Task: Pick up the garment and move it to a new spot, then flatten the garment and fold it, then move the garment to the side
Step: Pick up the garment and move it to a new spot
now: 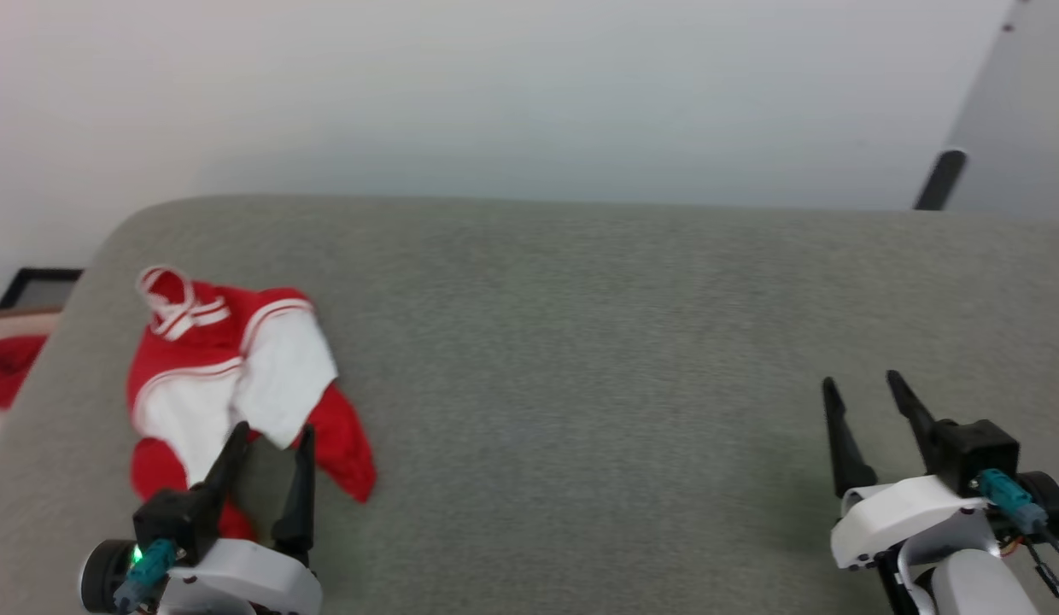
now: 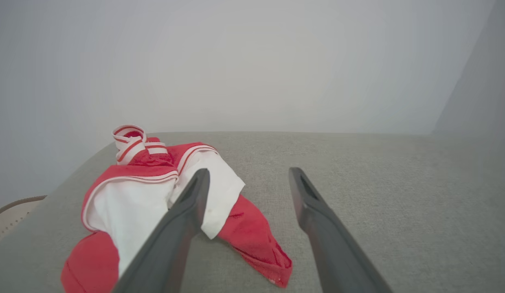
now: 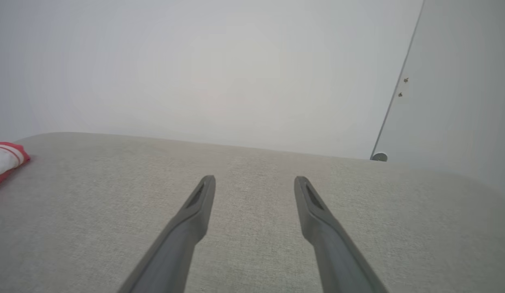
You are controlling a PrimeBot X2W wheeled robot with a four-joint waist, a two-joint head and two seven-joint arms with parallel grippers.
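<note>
The head view looks forward and down from above on the grey upholstered surface (image 1: 581,342). Both wrist views sit low and close over it, facing the pale wall (image 2: 252,61). All 3 share the garment (image 1: 273,376): left in the head frame, lower left in the left wrist frame, and seemingly a sliver at the right wrist frame's left edge.

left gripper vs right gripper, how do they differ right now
The left gripper has its fingertips at the near edge of the crumpled garment; the right gripper is over bare grey cushion, far from the garment. In the head view the left gripper's fingers lean rightward, the right gripper's leftward. Both are open and hold nothing.
</note>
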